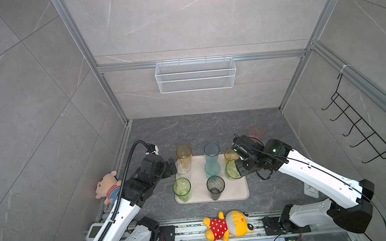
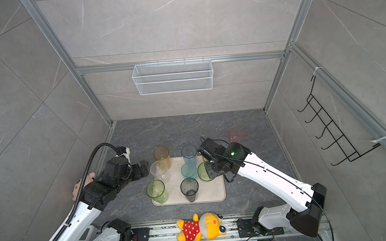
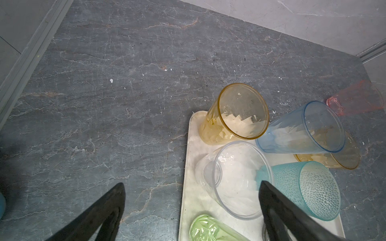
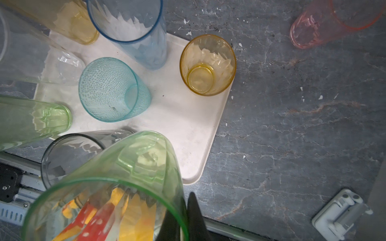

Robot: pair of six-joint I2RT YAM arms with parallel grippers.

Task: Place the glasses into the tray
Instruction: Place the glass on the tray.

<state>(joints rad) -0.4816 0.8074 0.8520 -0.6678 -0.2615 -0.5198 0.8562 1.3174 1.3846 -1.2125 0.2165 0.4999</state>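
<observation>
My right hand [image 4: 183, 212] is pinching the rim of the translucent green plastic tumbler [image 4: 117, 177], tilted over the right edge of the flat beige-cream plastic tray [image 4: 188, 125], just beside the short amber tumbler [image 4: 207, 64]. I'd level it and lower it until its base sits inside the low rim before letting go. My left hand [image 3: 192, 184] is spread wide by the clear tumbler [image 3: 236, 179], gripping nothing.
</observation>
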